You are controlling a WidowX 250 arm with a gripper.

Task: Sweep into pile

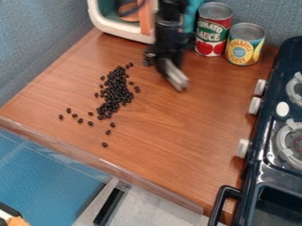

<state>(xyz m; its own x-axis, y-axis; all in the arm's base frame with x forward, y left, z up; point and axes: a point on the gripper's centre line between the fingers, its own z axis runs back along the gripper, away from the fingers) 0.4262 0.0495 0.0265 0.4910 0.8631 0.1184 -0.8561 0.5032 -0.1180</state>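
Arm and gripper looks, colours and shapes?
The arm is black and blocky, in stacked segments. The gripper is dark at the top, with a slim, straight, pale grey lower end. I can't make out any markings on either.

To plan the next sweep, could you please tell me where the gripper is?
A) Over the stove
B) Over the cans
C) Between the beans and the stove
C: the gripper hangs with the beans to one side and the stove to the other.
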